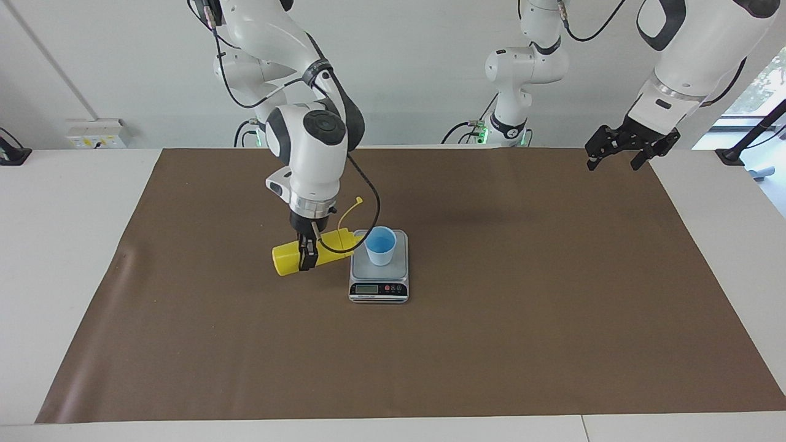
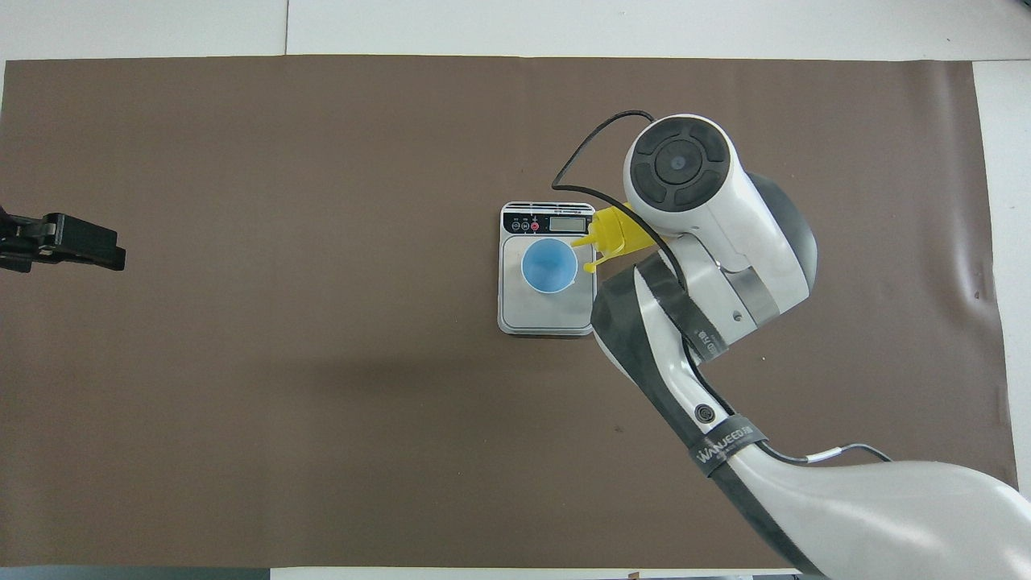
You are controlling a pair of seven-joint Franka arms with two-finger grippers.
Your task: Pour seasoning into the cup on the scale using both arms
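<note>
The yellow seasoning bottle (image 1: 285, 258) is held tipped almost flat by my right gripper (image 1: 307, 261), which is shut around its middle. Its nozzle (image 2: 581, 241) points at the rim of the light-blue cup (image 1: 381, 245), and its cap strap (image 1: 349, 209) sticks up. The cup (image 2: 549, 264) stands upright on the scale (image 1: 399, 264), whose steel platform (image 2: 548, 318) also shows from overhead. In the overhead view only the bottle's top (image 2: 616, 234) shows under the right wrist. My left gripper (image 1: 632, 150) waits open and empty in the air over the mat's edge at the left arm's end (image 2: 64, 242).
A brown mat (image 1: 491, 319) covers most of the white table (image 1: 61, 245). The scale's display strip (image 1: 379, 290) faces away from the robots. A socket box (image 1: 95, 133) sits at the table's edge by the wall, at the right arm's end.
</note>
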